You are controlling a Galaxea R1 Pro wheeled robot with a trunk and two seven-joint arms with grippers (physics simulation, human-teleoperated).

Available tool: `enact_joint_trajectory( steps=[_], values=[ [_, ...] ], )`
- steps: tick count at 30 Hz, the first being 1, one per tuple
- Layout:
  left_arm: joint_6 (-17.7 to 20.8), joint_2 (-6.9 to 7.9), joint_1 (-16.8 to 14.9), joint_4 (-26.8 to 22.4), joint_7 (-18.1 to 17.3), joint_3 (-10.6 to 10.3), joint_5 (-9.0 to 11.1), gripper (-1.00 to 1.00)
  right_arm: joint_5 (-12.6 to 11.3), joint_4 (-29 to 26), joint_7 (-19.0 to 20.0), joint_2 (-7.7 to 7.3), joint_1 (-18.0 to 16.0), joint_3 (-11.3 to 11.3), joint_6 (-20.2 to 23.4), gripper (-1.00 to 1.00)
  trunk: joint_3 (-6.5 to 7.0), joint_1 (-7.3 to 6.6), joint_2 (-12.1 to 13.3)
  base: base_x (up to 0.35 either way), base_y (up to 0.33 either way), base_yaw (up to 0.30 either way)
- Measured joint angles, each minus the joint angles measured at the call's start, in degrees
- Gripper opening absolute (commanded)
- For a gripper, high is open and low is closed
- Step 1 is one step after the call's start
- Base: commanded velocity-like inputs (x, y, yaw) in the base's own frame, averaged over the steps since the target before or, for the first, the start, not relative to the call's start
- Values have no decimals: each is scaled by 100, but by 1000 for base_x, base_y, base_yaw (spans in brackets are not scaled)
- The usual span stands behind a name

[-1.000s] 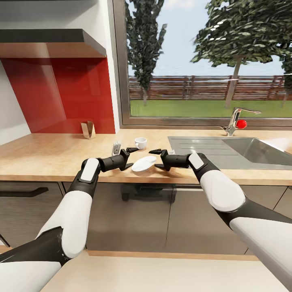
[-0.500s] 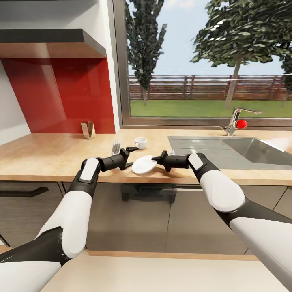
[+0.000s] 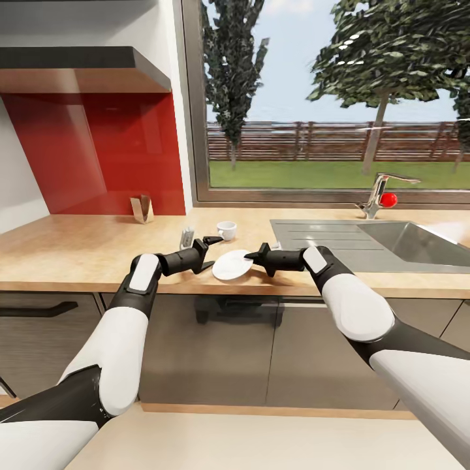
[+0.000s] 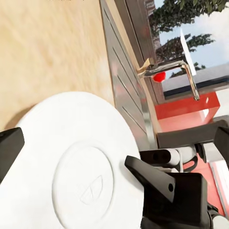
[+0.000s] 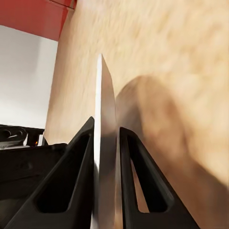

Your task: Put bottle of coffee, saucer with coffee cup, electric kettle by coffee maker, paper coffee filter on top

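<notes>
I am holding the small flat round white saucer (image 3: pixel 232 265) tilted just above the front edge of the light wood-grain surface (image 3: pixel 78 245), left of the grey sink (image 3: pixel 418 243). My right fingers (image 5: pixel 106 157) are pinching its rim, nearly closed on it. My left fingers (image 3: pixel 207 241) are standing spread at the saucer's opposite edge; whether they are touching it I cannot tell. The tiny white cup (image 3: pixel 226 230) is sitting further back. I judge this the saucer step: next it needs carrying level and setting flat.
</notes>
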Motion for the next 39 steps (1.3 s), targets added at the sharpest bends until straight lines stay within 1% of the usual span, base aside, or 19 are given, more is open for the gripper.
enact_joint_trajectory(
  steps=[3,4,5,6,7,9,13,14,19,28,30,34,36,37,38,39],
  values=[
    [0,-1,2,-141,-120,-10,-77,100,-15,1,3,2,1,9,6,-100,-1,0,0,0,0,0],
    [0,-1,3,-192,-171,-11,-102,100,-56,2,5,3,1,1,17,-100,-1,0,1,0,0,0],
    [3,-2,3,-301,-303,-11,-116,100,-110,2,-1,3,0,-9,29,-100,-1,0,0,0,0,0],
    [11,-2,2,-481,-563,-10,-112,100,-98,2,-14,3,1,-3,26,-100,-1,0,0,0,0,0],
    [13,-2,3,-590,-739,-11,-125,100,-103,2,-15,3,1,-4,26,-100,-1,0,0,0,0,0],
    [16,-2,3,-682,-911,-13,-137,100,-103,2,-15,3,1,-4,26,-100,-1,0,1,0,0,0],
    [26,-2,3,-930,-1470,-28,-143,100,-104,2,-15,3,1,-4,26,-100,-1,0,0,0,0,0],
    [26,-2,3,-957,-1535,-30,-149,100,-104,2,-15,3,1,-4,26,-100,-1,0,1,-8,0,0],
    [27,-2,3,-1000,-1638,-32,-152,100,-104,0,-15,0,1,0,26,-100,-1,4,1,-206,0,0],
    [49,-2,3,-997,-1662,-4,-152,100,-113,-48,36,-21,1,5,26,-100,-2,4,1,-330,0,0],
    [169,-2,3,-982,-1744,5,-148,100,-140,-67,57,-41,-5,3,27,-100,-1,4,1,-338,0,0],
    [241,-2,3,-948,-1911,8,-146,100,-149,-75,94,-59,-57,4,27,-100,-1,4,1,-297,0,0],
    [265,-2,14,-939,-2162,5,-143,100,-156,-82,108,-68,-84,3,28,-100,-1,2,1,-102,0,0],
    [274,-3,56,-932,-2451,-27,-146,100,-166,-85,111,-74,-117,1,30,-100,-1,1,1,-44,0,0],
    [276,-3,155,-931,-2683,-94,-160,100,-156,-85,113,-79,-133,4,29,-100,-2,1,1,-28,0,0],
    [274,-3,354,-945,-2969,-282,-177,100,-157,-86,114,-99,-147,3,32,-100,-2,1,1,-23,0,0]
  ],
)
